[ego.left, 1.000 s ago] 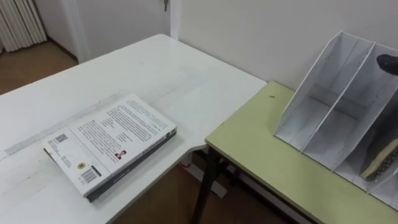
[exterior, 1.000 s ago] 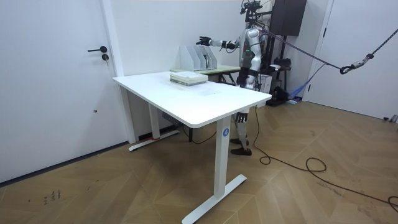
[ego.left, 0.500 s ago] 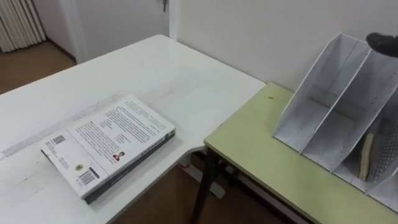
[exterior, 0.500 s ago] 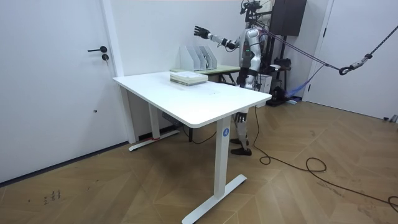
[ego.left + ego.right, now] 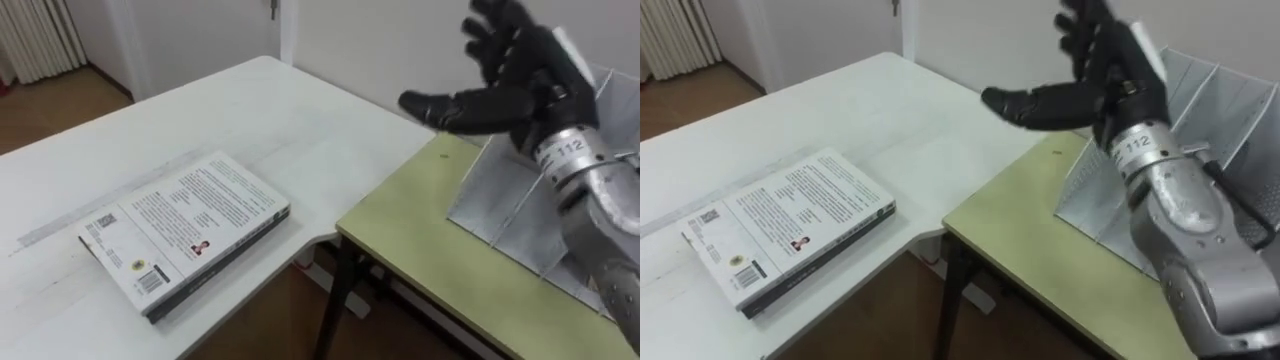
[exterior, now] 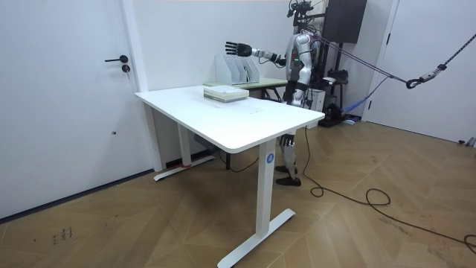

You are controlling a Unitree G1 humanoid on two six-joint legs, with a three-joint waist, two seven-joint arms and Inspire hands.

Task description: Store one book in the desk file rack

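Note:
A white-covered book (image 5: 185,232) lies flat near the corner of the white table (image 5: 250,120), back cover up. The grey file rack (image 5: 500,195) stands on the green desk (image 5: 420,250) to the right. My right hand (image 5: 510,80) hangs in the air in front of the rack, open, fingers spread, thumb pointing left, holding nothing. Its forearm hides much of the rack's slots. The hand is well above and to the right of the book. In the room view the right hand (image 6: 236,48) is stretched out over the rack (image 6: 239,69).
No gap separates the white table from the green desk. A wall runs close behind the rack. In the room view I stand at the right end of the green desk, at the white table's far end, and a door is in the wall at the room view's left.
My right hand has come from above the rack's right-hand slots and swung up and to the left, now in front of the rack. The book on the table has not moved.

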